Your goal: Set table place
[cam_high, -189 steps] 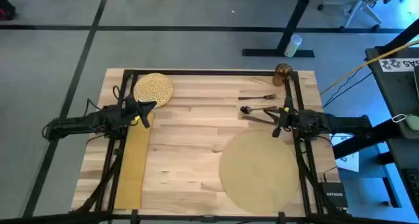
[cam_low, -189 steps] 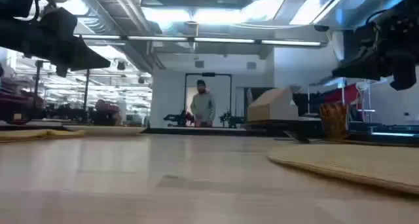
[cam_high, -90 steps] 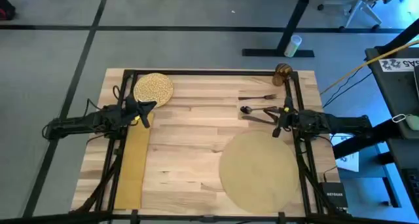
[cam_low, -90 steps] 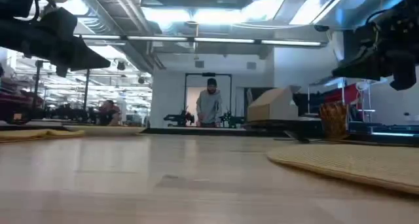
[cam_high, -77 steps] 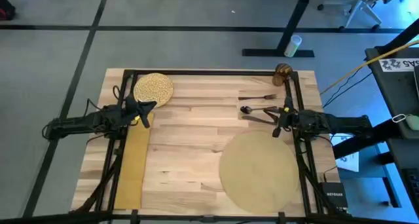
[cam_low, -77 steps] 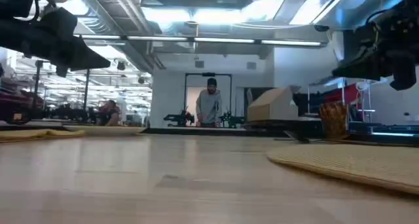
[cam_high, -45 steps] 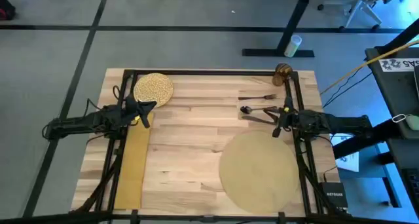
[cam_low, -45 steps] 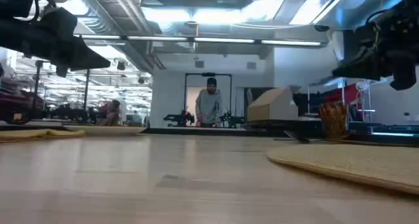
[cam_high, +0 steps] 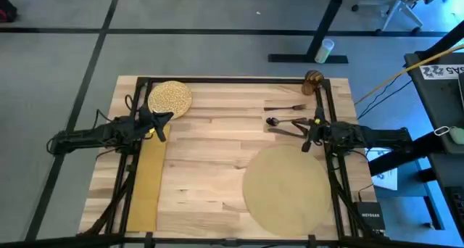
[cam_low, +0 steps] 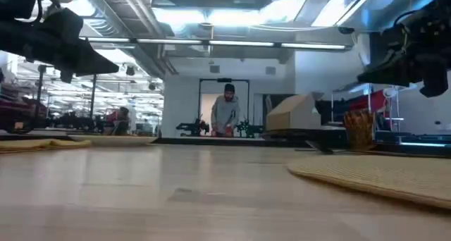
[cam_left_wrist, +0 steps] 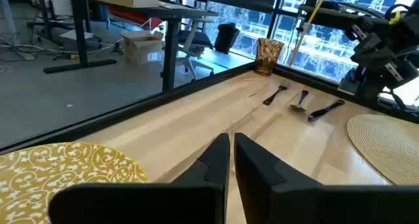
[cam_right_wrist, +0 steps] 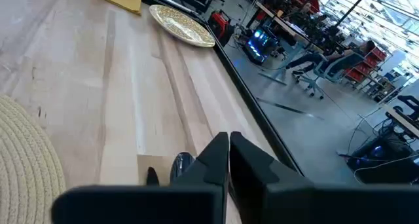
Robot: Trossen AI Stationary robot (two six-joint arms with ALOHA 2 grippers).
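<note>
Round tan woven placemat point(cam_high: 284, 188) and yellow-speckled plate point(cam_high: 170, 98) well apart; left gripper point(cam_left_wrist: 230, 160) and right gripper point(cam_right_wrist: 228, 160) both closed, empty.

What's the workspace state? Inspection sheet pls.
Surface: wood table with black rails, centre bare.
Job's things: placemat near right; plate far left; napkin along left edge; fork, spoon, knife far right; amber glass at far right corner. Nothing set yet.
Clutter: nothing seen.
Grippers: left gripper hangs beside the plate, fingers shut, empty; right gripper by the cutlery, fingers shut, empty.
Cables: yellow cable off the table, right.
Surroundings: person in the room behind; desks, chairs.
</note>
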